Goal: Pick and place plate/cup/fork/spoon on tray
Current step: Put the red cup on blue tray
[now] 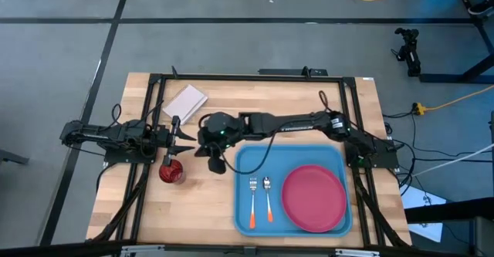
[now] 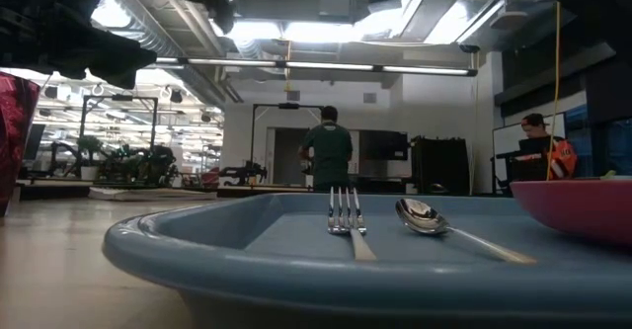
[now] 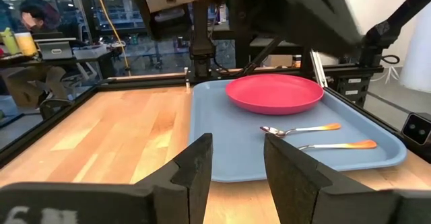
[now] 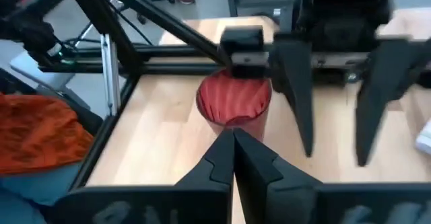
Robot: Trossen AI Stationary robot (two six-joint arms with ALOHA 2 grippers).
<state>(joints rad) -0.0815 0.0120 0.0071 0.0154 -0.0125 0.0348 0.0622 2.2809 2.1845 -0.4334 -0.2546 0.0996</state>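
Note:
The light-blue tray [image 1: 245, 160] lies at the table's near right. The pink-red plate [image 1: 313, 197] rests flat on its right part. The fork [image 1: 252, 201] and the spoon [image 1: 268, 197] lie side by side on its left part, heads toward the far edge. The dark red cup [image 1: 171, 172] stands upright on the table, left of the tray. My left gripper [image 1: 182, 140] is open and empty, just beyond the cup's far side. My right gripper [image 1: 215, 163] is shut and empty between cup and tray, pointing at the cup [image 4: 234, 103].
A small pale pad [image 1: 184, 101] lies at the table's far left. A black frame [image 1: 154, 95] runs around the tabletop. Bare wood shows near the front edge, left of the tray. People stand in the room beyond the table [image 2: 327, 151].

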